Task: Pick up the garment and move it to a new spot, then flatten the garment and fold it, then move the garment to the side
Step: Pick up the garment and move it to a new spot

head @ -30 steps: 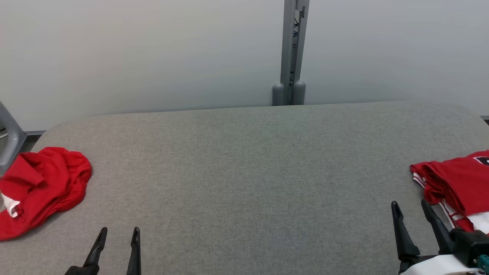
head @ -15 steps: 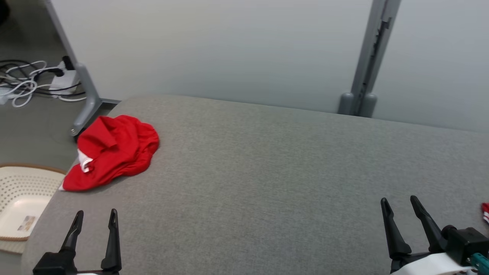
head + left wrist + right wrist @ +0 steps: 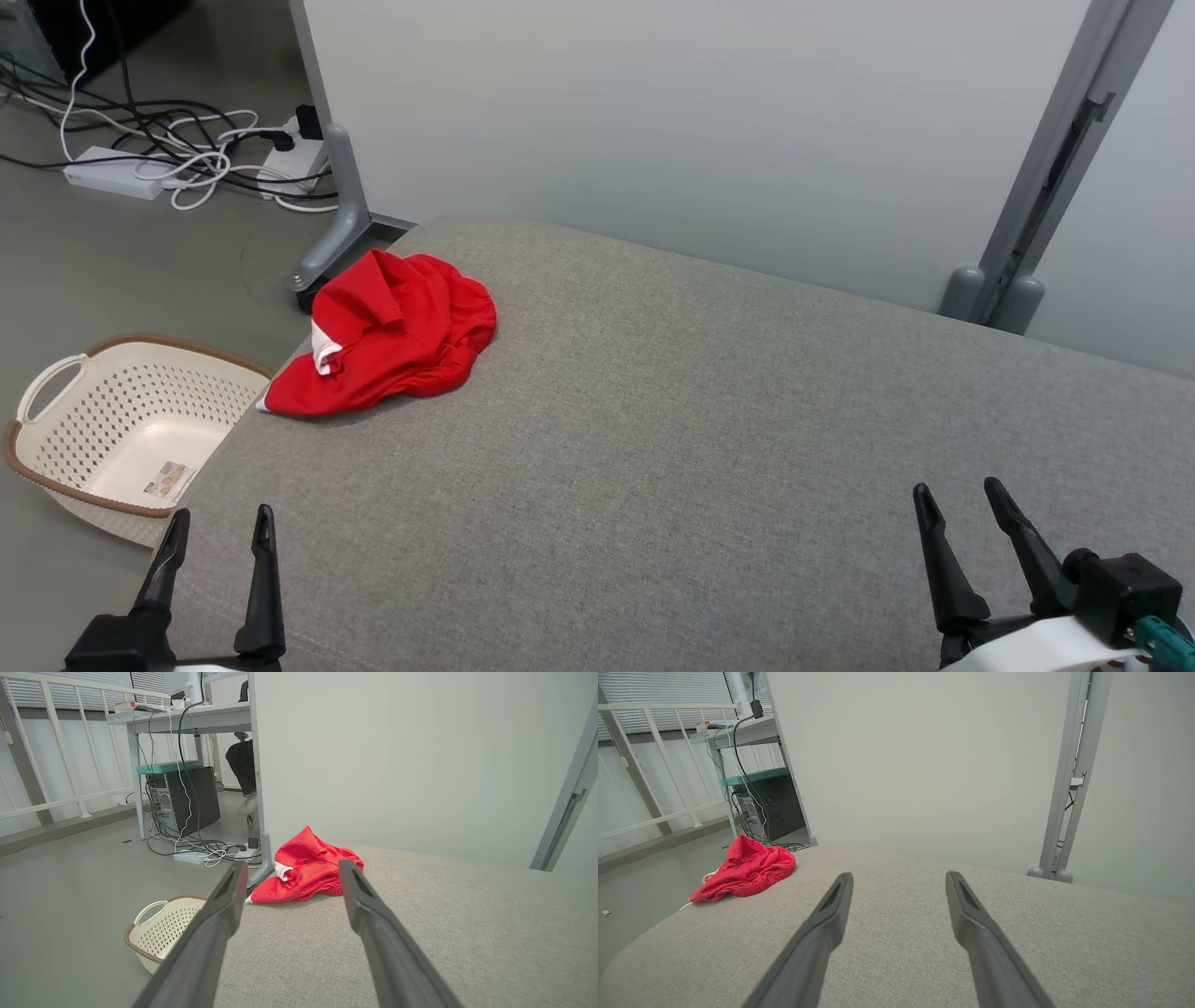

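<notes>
A crumpled red garment (image 3: 392,334) with a bit of white trim lies in a heap at the far left corner of the grey fabric table (image 3: 691,448). The left wrist view has the garment (image 3: 306,868) straight ahead between my fingers, some way off. In the right wrist view the garment (image 3: 747,868) sits far to the left. My left gripper (image 3: 220,523) hovers open and empty over the table's near left edge. My right gripper (image 3: 957,497) is open and empty at the near right.
A cream perforated basket (image 3: 121,420) with a brown rim stands on the floor off the table's left edge. Behind it lie cables and a power strip (image 3: 177,159). A pale partition wall with a grey post (image 3: 1046,187) backs the table.
The head camera has swung left: the red heap now sits nearer the picture's middle, the basket and cables have come into view, and a second red garment at right has left it. Both grippers stay open.
</notes>
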Available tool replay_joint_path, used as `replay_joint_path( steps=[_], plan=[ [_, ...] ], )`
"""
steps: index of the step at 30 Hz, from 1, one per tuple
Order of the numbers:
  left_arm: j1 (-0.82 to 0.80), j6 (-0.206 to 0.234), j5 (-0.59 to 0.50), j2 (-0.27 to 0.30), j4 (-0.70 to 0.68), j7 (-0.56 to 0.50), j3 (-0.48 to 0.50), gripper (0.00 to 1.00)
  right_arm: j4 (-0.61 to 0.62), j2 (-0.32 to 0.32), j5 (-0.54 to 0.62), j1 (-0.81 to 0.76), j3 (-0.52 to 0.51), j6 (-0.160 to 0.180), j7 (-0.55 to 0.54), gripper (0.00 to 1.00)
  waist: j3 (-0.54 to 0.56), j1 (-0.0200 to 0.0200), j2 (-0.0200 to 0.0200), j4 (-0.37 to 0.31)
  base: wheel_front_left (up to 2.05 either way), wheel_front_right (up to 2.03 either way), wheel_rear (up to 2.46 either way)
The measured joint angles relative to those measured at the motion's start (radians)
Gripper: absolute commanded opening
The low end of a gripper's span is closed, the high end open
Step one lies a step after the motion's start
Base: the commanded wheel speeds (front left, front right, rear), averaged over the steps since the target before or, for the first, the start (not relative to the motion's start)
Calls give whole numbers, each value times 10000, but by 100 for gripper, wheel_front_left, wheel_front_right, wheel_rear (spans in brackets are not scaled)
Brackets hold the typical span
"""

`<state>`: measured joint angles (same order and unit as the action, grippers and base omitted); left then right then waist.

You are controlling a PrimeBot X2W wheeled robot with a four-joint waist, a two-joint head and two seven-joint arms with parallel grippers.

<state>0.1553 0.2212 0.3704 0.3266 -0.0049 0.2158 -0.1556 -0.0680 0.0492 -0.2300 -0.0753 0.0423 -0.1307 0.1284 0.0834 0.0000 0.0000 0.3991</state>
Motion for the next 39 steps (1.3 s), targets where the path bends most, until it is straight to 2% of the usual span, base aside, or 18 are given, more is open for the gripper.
replay_joint_path(
  steps=[13, 21, 22, 28, 34, 39],
  plan=[
    [-332, 46, -2, -10, 8, -13, -180, 100, 61, 0, 320, 2, -100, 0, -44, 100, -214, 0, 1, -11, 0, 0, 0],
    [-2351, -77, 42, -207, 311, 155, -35, 100, 807, 8, 918, 457, -257, 0, -587, 100, -1046, 0, 0, -206, 0, 0, 0],
    [-3235, -199, 148, -215, 656, 238, 159, 100, 1101, 88, 1085, 744, -257, -2, -748, 100, -1452, 0, 0, -330, 0, 0, 0],
    [-5627, -871, 616, 31, 2587, 322, 575, 100, 1768, 495, 1250, 1565, -245, -2, -1081, 100, -2814, 0, 0, -920, 0, 0, 0],
    [-7369, -1536, 1133, 328, 5601, -58, 767, 100, 1962, 639, 1252, 2068, -284, 0, -1089, 100, -4067, 0, 0, -1730, 0, 0, 0],
    [-8393, -1870, 1436, 644, 8019, -506, 928, 100, 1960, 619, 1246, 2359, -251, 0, -968, 100, -4894, 0, 0, -2431, 0, 0, 0]
  ],
)
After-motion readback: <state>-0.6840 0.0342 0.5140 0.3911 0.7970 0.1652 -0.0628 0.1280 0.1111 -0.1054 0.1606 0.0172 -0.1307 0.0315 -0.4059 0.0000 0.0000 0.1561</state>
